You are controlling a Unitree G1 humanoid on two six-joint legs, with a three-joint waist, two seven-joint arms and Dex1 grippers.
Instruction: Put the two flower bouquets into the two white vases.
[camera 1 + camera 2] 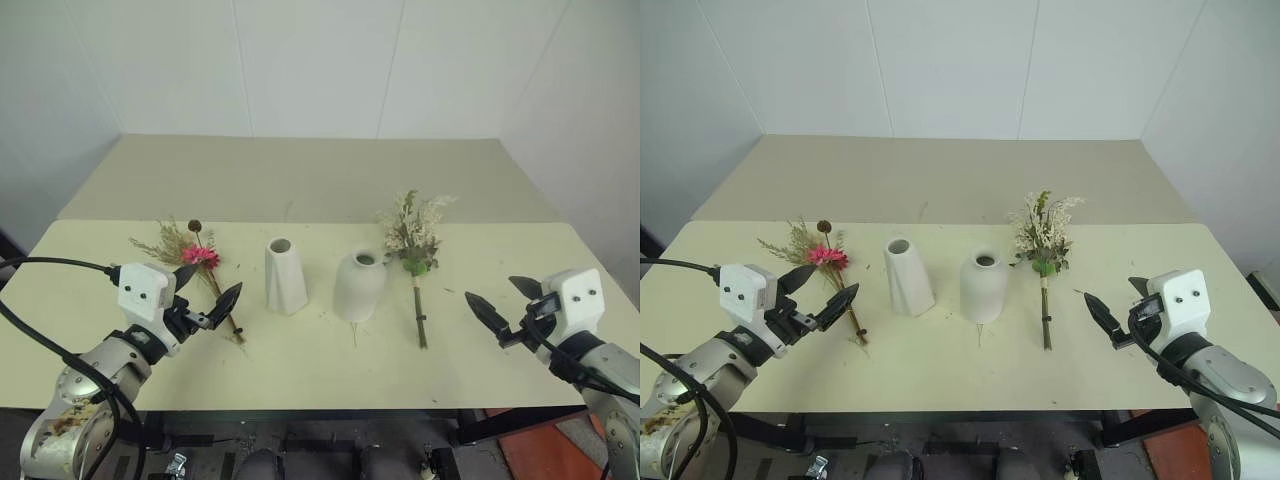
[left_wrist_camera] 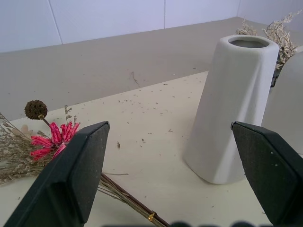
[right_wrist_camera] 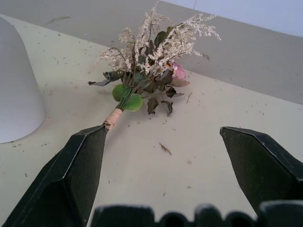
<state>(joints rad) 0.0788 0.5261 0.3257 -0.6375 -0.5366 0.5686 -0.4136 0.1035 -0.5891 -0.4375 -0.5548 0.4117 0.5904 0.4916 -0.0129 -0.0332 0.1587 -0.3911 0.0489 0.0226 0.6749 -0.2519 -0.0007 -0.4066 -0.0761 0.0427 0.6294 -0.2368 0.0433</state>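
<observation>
On table (image 1: pixel 300 360), two bouquets (image 1: pixel 190 256) (image 1: pixel 413 240), two vases (image 1: pixel 284 275) (image 1: pixel 359 284), left pincer (image 1: pixel 206 285) and right pincer (image 1: pixel 508 300) wide, empty

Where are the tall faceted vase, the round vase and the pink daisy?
tall faceted vase (image 1: pixel 285 278): left eye view, front wall.
round vase (image 1: pixel 358 286): left eye view, body.
pink daisy (image 1: pixel 200 256): left eye view, petals.

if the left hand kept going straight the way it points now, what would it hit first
Probably the tall faceted white vase: it stands ahead between the open black fingers of the left hand, nearer one of them. The pink daisy bouquet lies off to the side. Depth is unclear.
</observation>
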